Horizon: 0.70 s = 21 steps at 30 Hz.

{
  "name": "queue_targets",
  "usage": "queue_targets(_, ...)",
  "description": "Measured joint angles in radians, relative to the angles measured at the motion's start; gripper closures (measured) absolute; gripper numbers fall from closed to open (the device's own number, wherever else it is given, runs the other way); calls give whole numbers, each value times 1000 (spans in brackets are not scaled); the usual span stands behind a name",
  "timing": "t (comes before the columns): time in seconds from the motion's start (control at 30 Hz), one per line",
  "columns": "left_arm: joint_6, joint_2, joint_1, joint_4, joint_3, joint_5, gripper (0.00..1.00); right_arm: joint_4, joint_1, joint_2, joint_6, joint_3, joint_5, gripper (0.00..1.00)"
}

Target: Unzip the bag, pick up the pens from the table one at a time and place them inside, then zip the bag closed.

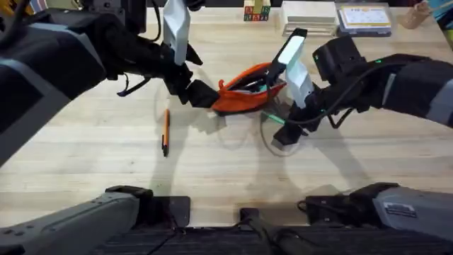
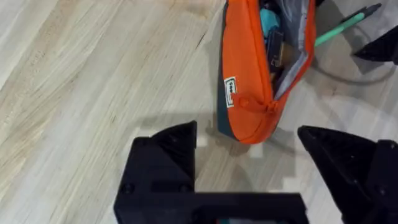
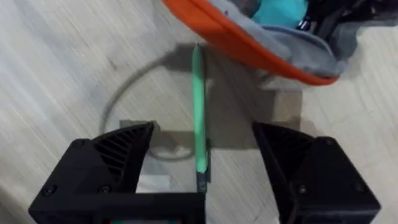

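Pale wooden planks with visible grain make up the tabletop, and the soft orange bag lies just above the middle of the overhead frame, unzipped, its grey lining and some dark and teal contents showing (a small white label sits near its zipper end). At the bag's left end, the left hand has its black fingers spread wide, hovering above the pouch's rounded end, not touching the fabric. Lower right of the bag, the right hand is also spread apart, its ribbed black fingers on either side of the slim green pen, which lies flat on the wood, gripped by neither. An orange pen with a dark end lies alone at centre left, well apart from the bag.
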Motion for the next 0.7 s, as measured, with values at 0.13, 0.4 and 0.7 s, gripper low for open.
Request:
queue_targets(0.13,0,0,0,0,0,0,7,0,0,8,0,3,0,16)
queue_targets(0.4,0,0,0,0,0,0,7,15,-3,34,2,21,33,338)
queue_targets(0.7,0,0,0,1,0,0,7,34,-10,43,7,30,47,957)
